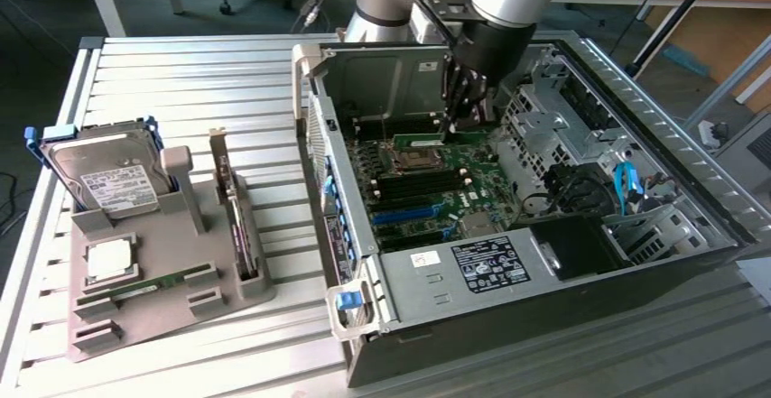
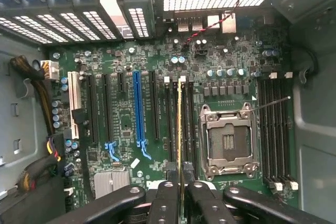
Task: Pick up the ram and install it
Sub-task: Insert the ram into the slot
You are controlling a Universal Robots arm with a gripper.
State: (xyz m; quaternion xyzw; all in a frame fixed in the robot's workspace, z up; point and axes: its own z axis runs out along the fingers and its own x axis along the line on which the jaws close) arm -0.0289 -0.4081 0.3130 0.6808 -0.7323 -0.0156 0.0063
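- The ram (image 2: 180,129) is a thin, light, stiff circuit-board stick. I judge it fragile at its chips and contact edge, so the safe hold is across its flat faces near the upper edge.
- The gripper (image 2: 181,184) has it that way: the fingers (image 2: 167,203) are nearly closed, pinching the stick on edge between them.
- In the exterior view the ram (image 1: 420,136) hangs below the gripper (image 1: 463,125), inside the computer case (image 1: 627,82) and low over the motherboard (image 1: 422,186).
- In the wrist view it lines up with the black memory slots (image 2: 189,124) just beside the CPU socket (image 2: 228,140). Whether it is seated in a slot I cannot tell.
- The case lies open on its side and holds the motherboard. The CPU socket looks bare, and the bank of slots (image 2: 275,129) on its other side looks empty.
- On the slatted table (image 1: 181,73), well apart from the case, a grey holder (image 1: 229,281) carries:
  - a hard drive (image 1: 108,177) with blue rails, standing upright;
  - an expansion card (image 1: 229,199) on edge;
  - a square silver chip (image 1: 108,258);
  - a thin green strip (image 1: 151,286) lying in a groove.
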